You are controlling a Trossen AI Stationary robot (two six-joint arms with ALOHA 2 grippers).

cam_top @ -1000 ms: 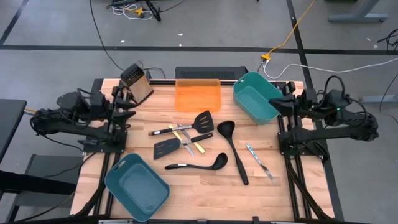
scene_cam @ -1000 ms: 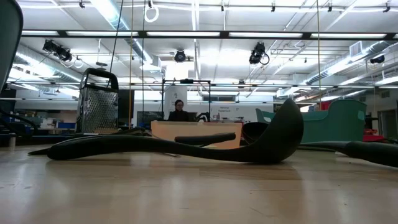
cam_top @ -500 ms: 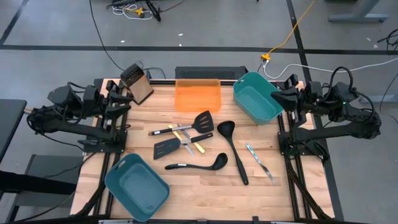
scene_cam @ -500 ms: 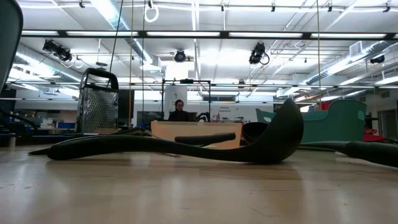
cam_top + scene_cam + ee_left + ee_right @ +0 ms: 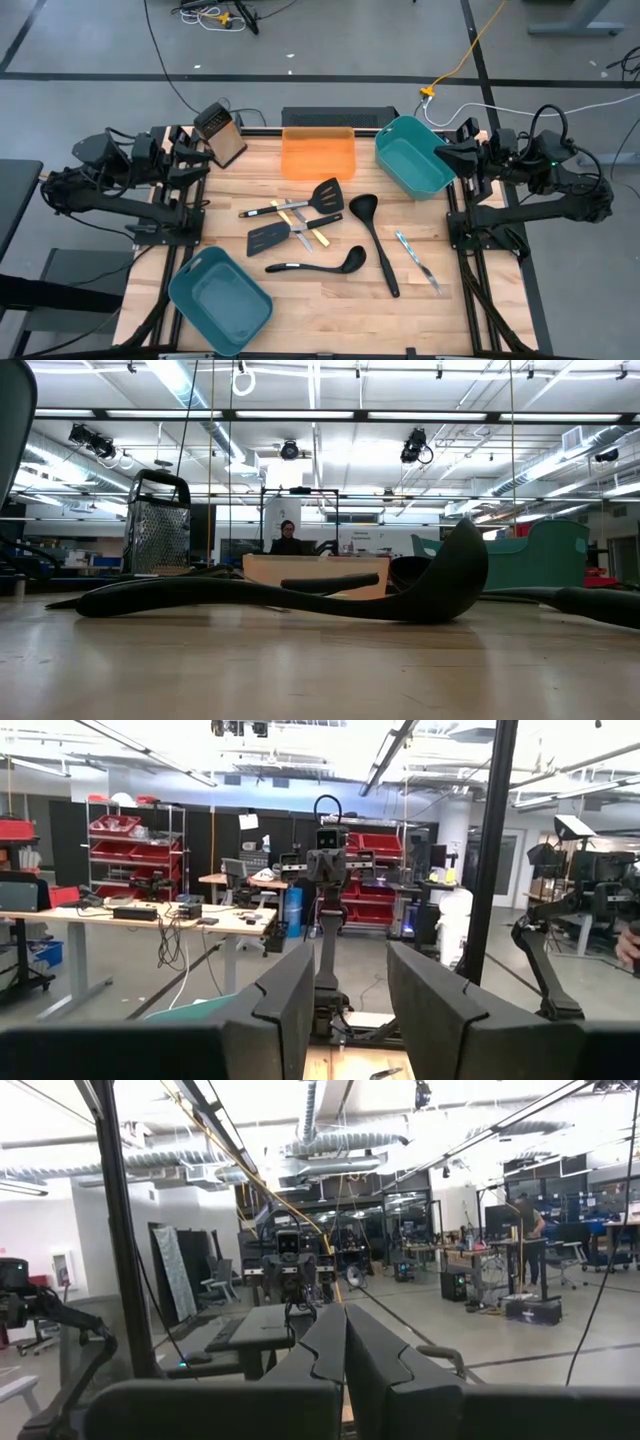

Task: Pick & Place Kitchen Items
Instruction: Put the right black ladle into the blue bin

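Workshop hall with a grey floor and ceiling strip lights surrounds a pale wood-plank desk point(image 5: 330, 300). Left claw point(image 5: 207, 158): parked off the desk's left edge, fingers point(image 5: 290, 995) parted, grasping nothing. Right claw point(image 5: 440, 155): parked off the right edge beside a teal bin point(image 5: 412, 152), fingers point(image 5: 322, 1342) clenched flat together, empty. Step in hand, by judgement: none begun; every item lies loose. Mid-desk: two black spatulas point(image 5: 310, 199), flat blades, one slotted, crossing pale yellow-handled pieces point(image 5: 296, 222). Two black ladles point(image 5: 377, 240), matte plastic, deep round bowls, one running lengthwise, one crosswise. Slim silver cutlery point(image 5: 417, 258), glossy metal, well towards the right. Also a second teal bin point(image 5: 219, 298) near left, a translucent orange tray point(image 5: 318, 152) at the far edge, and a steel box grater point(image 5: 220, 132). Next move likely calls for one arm to reach in over a handle, claw wide.
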